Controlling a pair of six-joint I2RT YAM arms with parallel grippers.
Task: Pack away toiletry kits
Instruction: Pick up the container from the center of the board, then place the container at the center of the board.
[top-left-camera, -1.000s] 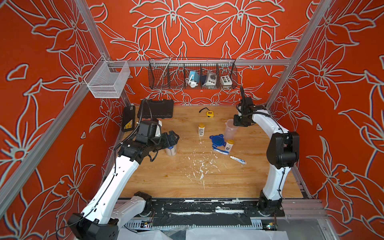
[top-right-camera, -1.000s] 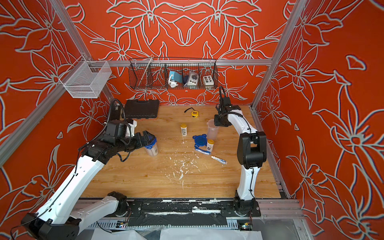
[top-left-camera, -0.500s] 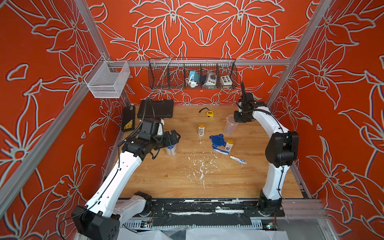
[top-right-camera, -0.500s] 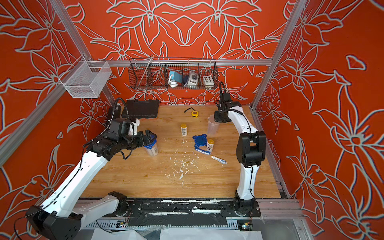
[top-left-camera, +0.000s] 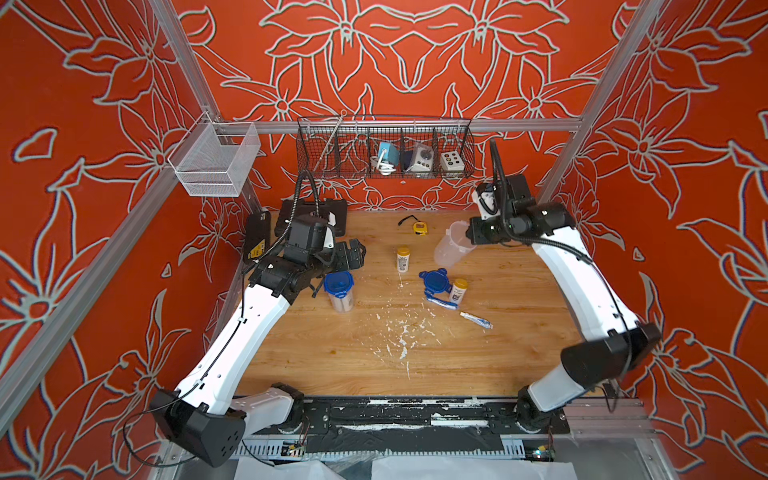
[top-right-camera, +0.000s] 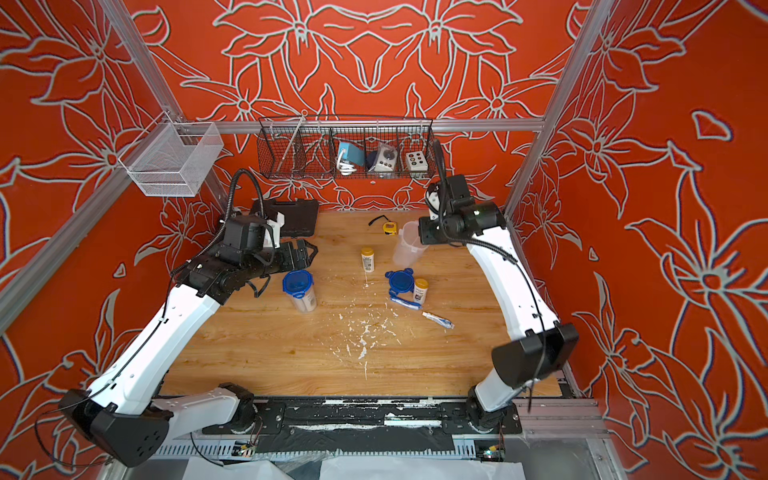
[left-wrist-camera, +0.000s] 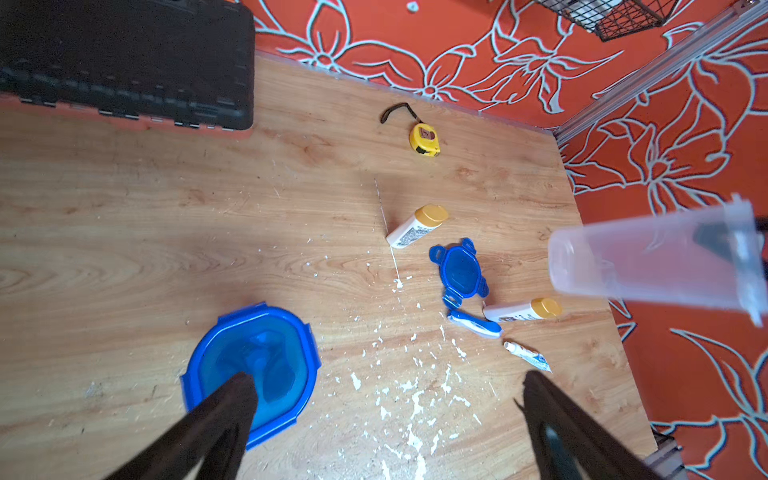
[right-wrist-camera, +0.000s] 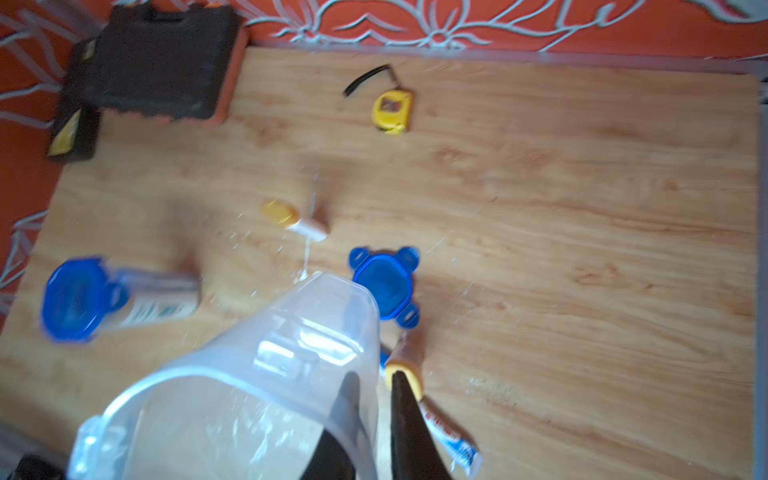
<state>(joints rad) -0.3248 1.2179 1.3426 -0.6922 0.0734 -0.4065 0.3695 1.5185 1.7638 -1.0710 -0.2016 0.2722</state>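
1. The right jaws clamp the rim of the empty clear tub (top-left-camera: 451, 249), which is tilted and apparently lifted off the surface (top-left-camera: 519, 332).
2. The left jaws stand wide apart, holding nothing, over the lidded tub (top-left-camera: 340, 286).
3. A loose blue lid (top-left-camera: 434, 282), toothbrush (top-left-camera: 442, 302) and tube (top-left-camera: 477, 321) lie mid-surface.

White arm shells (top-left-camera: 249, 332), black joints (top-left-camera: 602, 361), black ribbed cables (top-left-camera: 497, 166).

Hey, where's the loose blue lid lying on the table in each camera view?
Top view: loose blue lid mid-table, beside a yellow-capped bottle.
Top view: same spot.
Left wrist: beside the same bottle.
Right wrist: just beyond the clear tub, at.
Shared landmark: yellow tape measure by the back wall.
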